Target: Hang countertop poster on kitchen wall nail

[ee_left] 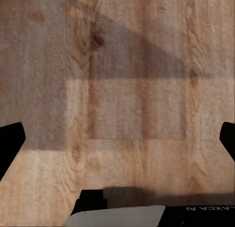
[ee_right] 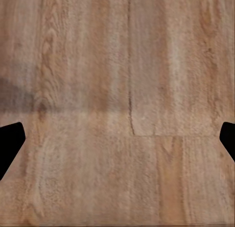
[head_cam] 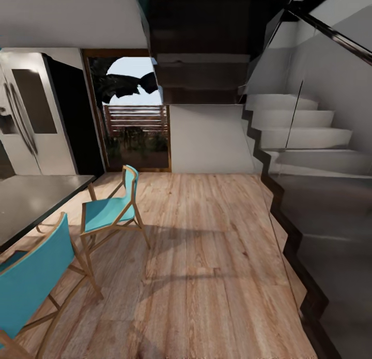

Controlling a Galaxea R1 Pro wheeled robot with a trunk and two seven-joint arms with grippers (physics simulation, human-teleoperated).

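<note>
The poster, the kitchen countertop and the wall nails are out of view. My left gripper (ee_left: 117, 143) is open over the pale wooden floor (ee_left: 127, 89); its dark fingertips (ee_left: 11, 141) stand wide apart with nothing between them. In the right wrist view my right gripper (ee_right: 117, 143) is open too, above bare floor planks (ee_right: 122, 80), and it holds nothing.
Wooden floor (head_cam: 206, 255) stretches ahead to a glazed door (head_cam: 135, 126). At the left stand a dark table (head_cam: 36, 201), two turquoise chairs (head_cam: 106, 214) (head_cam: 33, 279) and a steel fridge (head_cam: 31, 121). A staircase (head_cam: 310, 136) with a dark stepped edge (head_cam: 289, 235) borders the right.
</note>
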